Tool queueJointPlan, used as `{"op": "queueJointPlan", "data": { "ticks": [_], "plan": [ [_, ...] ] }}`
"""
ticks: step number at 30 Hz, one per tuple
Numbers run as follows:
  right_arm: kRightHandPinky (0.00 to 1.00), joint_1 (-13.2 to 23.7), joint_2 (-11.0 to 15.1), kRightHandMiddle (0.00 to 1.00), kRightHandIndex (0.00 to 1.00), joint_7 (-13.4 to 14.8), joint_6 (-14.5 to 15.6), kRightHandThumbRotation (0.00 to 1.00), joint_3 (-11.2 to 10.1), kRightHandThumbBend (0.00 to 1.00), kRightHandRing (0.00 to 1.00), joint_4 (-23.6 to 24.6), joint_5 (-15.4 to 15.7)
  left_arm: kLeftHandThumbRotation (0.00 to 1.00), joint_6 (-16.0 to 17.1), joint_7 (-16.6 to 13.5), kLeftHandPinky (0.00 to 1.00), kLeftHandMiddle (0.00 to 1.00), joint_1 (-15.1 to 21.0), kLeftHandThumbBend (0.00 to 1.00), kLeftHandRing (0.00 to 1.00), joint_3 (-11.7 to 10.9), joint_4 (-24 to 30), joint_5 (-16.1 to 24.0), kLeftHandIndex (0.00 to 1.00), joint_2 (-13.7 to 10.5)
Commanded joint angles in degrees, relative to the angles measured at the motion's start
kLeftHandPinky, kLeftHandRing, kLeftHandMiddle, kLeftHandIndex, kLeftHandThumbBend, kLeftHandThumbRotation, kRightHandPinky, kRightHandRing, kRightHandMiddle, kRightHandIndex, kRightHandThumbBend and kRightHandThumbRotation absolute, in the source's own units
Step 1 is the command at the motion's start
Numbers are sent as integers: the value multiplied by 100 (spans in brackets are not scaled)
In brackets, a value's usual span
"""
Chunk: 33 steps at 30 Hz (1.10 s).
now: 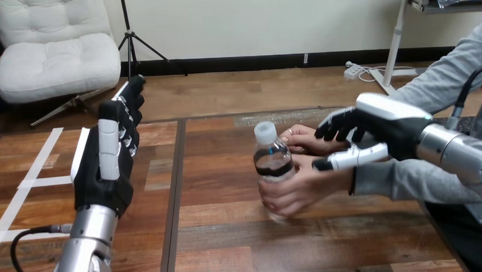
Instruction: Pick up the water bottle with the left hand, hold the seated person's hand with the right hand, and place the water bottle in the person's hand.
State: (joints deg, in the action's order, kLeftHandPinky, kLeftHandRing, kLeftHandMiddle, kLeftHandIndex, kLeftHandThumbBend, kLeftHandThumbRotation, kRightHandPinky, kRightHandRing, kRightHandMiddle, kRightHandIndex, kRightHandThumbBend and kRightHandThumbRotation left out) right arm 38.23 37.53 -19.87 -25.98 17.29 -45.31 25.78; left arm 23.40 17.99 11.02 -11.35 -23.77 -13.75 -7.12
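Note:
A clear water bottle point(271, 159) with a white cap stands upright at mid-table. The person's near hand point(298, 191) is wrapped round its lower part. Their far hand point(304, 140) lies just behind the bottle. My right hand point(383, 128) comes in from the right, its fingers point(335, 123) half open in the air above the person's hands and its thumb point(348, 159) on the near side, by the wrist. My left hand point(109, 162) is raised at the left, open with straight fingers, well apart from the bottle and holding nothing.
The wooden table point(230, 245) has a dark seam point(174, 193) running front to back between my left hand and the bottle. White tape strips point(40, 164) mark the table's left part. The person's grey sleeve point(403, 182) lies along the right side.

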Motion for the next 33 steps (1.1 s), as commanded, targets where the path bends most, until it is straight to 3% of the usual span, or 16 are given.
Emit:
{"op": "queueJointPlan", "data": {
  "ticks": [1,6,9,15,18,21,27,33],
  "plan": [
    [69,39,134,75,75,34,86,85,-305,100,73,490,-178,100,94,-8,100,92,-19,100,95,96,593,42,83,-7],
    [69,-120,168,76,75,79,103,86,-428,100,75,756,-275,100,-35,-9,100,92,-178,99,96,113,845,4,83,-7],
    [69,-254,159,77,76,24,301,85,-552,100,75,995,-382,100,-98,-63,100,92,-305,98,97,133,1003,68,82,-23],
    [70,-477,127,77,76,32,282,86,-772,100,76,1190,-666,100,-149,25,100,92,-535,95,97,160,1234,-25,82,-40],
    [70,-649,84,77,77,108,152,86,-919,100,75,1323,-864,100,-316,63,100,93,-706,92,98,171,1462,-153,82,-12],
    [70,-759,47,76,77,97,41,87,-1018,100,75,1325,-1052,100,-225,122,100,93,-785,90,98,151,1467,-168,83,-11],
    [69,-1066,-77,76,78,350,-280,94,-1217,99,74,1411,-1285,99,-239,133,100,91,-1002,87,95,146,1711,-242,84,33],
    [71,-1370,-244,79,80,327,-233,98,-1389,100,77,1677,-1703,98,-177,42,97,89,-1177,86,93,158,1910,-156,85,59]
  ]
}}
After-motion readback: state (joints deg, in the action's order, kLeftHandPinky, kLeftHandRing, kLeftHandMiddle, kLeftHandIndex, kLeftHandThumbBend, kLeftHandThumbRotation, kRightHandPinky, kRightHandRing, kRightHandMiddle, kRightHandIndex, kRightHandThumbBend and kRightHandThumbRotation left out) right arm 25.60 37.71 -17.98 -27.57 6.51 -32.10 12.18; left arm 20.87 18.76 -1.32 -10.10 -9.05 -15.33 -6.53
